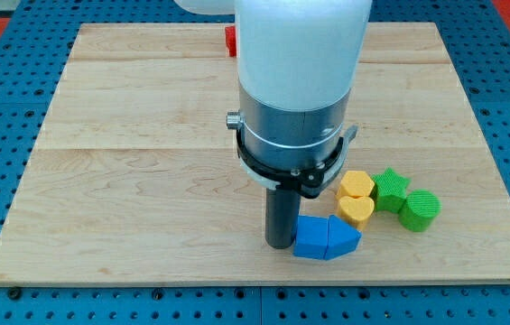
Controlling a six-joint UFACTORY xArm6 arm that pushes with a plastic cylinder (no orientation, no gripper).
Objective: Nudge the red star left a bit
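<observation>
Resting on the board (pixel 128 181), my tip (pixel 281 246) touches the blue blocks (pixel 325 238) just to its right; no jaws, so nothing gripped. Red star (pixel 231 40) sits far above, mostly hidden behind the arm, so the tip likely must travel to its right side to push left.

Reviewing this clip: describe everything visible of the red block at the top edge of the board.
Only a small sliver of the red block shows, at the view's top, just left of the arm's white housing, which hides the rest. It looks like solid, matte, bright red material with a squared edge; its shape cannot be made out from this part. It sits on the wooden board near the far edge. Nothing visibly touches it. My tip is far away, near the view's bottom, beside the blue blocks.
</observation>
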